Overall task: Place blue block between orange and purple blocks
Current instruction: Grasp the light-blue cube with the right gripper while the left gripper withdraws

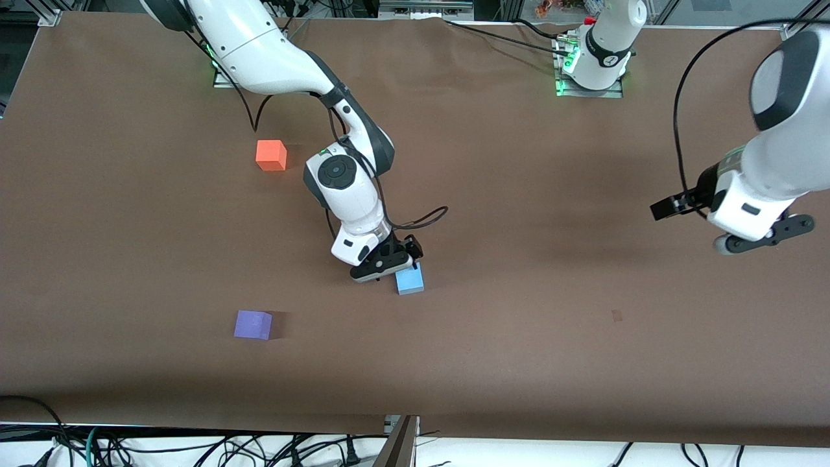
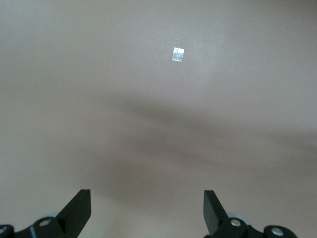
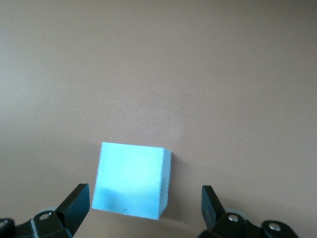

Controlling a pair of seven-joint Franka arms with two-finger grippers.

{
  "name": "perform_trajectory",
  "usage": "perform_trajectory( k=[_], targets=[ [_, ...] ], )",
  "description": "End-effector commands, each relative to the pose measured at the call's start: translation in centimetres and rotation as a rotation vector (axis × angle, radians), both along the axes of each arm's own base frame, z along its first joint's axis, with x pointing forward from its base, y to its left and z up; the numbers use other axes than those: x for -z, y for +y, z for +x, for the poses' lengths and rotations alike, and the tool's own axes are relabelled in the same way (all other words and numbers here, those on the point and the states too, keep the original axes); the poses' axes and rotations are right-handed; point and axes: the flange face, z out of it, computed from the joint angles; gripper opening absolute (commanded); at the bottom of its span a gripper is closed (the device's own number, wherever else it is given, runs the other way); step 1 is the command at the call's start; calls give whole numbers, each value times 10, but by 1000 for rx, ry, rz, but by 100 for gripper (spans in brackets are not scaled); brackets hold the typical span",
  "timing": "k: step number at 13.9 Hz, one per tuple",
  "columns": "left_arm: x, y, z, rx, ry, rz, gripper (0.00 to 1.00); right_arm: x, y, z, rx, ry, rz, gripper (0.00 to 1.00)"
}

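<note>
The light sky-blue block [image 1: 410,279] sits on the brown table near its middle. My right gripper [image 1: 397,258] hovers low just over it, open; in the right wrist view the block [image 3: 131,180] lies between and just ahead of the spread fingers [image 3: 78,204], untouched. The orange block [image 1: 271,155] sits toward the right arm's end, farther from the front camera. The violet-purple block [image 1: 253,324] sits nearer the front camera, almost straight below the orange one in the front view. My left gripper [image 1: 765,240] moves open and empty in the air at the left arm's end.
The brown table [image 1: 519,194] carries only the three blocks. A small pale mark [image 1: 616,315] lies on it toward the left arm's end, also seen in the left wrist view [image 2: 178,54]. Cables hang below the table's front edge.
</note>
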Motion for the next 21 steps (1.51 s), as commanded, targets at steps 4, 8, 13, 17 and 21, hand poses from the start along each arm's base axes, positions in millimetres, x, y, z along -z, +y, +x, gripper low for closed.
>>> perform_trajectory(
  k=[4, 8, 13, 17, 21],
  targets=[
    [-9, 7, -2, 17, -34, 21, 100, 6, 21, -3, -24, -23, 2, 100],
    [-17, 1, 4, 99, -44, 17, 100, 24, 26, -2, -29, -18, -3, 100],
    [-51, 104, 0, 181, -79, -221, 100, 44, 28, -2, -31, -26, -1, 100],
    [-113, 102, -20, 189, -78, -238, 100, 43, 28, -1, -35, -28, -2, 25],
    [-113, 84, -18, 211, -75, -211, 100, 17, 21, 7, -12, -11, -12, 13]
  ],
)
